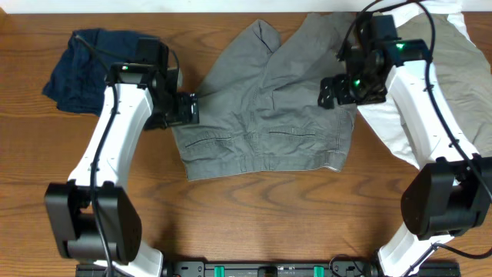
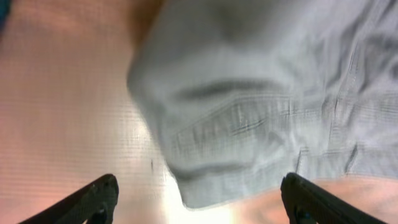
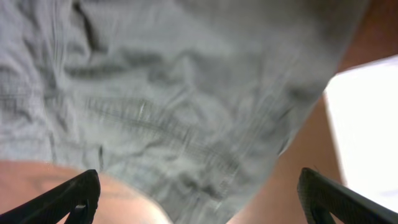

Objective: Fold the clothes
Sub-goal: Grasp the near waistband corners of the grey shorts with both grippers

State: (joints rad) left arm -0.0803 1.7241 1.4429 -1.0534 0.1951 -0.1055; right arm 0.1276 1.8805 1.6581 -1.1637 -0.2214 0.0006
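The mid-grey shorts (image 1: 265,108) lie spread on the wooden table (image 1: 246,215), waistband toward the front and legs toward the back. My left gripper (image 1: 184,108) is open and empty at the shorts' left waist corner (image 2: 205,186), well above it. My right gripper (image 1: 332,91) is open and empty over the shorts' right side (image 3: 186,112), above the cloth near its edge. A navy garment (image 1: 77,65) lies crumpled at the back left. White (image 1: 396,135) and khaki-beige (image 1: 461,69) garments lie at the right, partly under the right arm.
Bare wood lies in front of the shorts and along the table's near edge. The navy garment sits behind the left arm. The white cloth shows at the right edge of the right wrist view (image 3: 367,118).
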